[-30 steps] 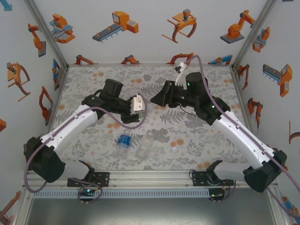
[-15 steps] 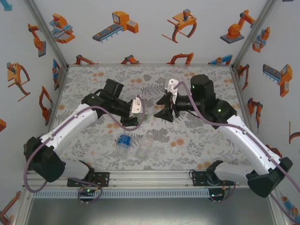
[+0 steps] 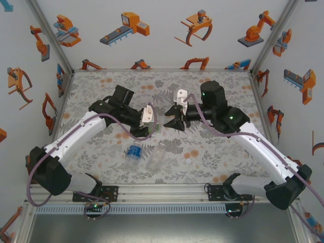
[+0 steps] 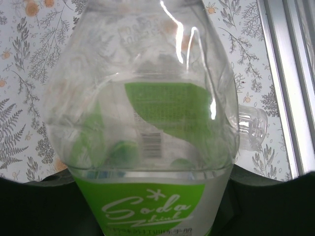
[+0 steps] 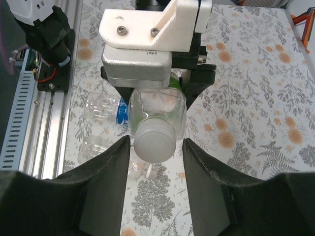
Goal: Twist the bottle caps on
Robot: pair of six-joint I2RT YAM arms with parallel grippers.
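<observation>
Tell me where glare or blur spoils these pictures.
Left wrist: white glare streaks cross the green-labelled bottle, and its upper half is hazy. Right wrist: the white cap looks slightly blurred. Top external: even light, with the table pattern sharp.

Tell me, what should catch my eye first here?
Mid-scene, the left pincer holds a clear plastic bottle with a green label aloft, while the right pincer straddles the round white plastic cap on its neck. A blue-labelled clear plastic bottle and a plain colourless plastic bottle lie flat nearer the front.
</observation>
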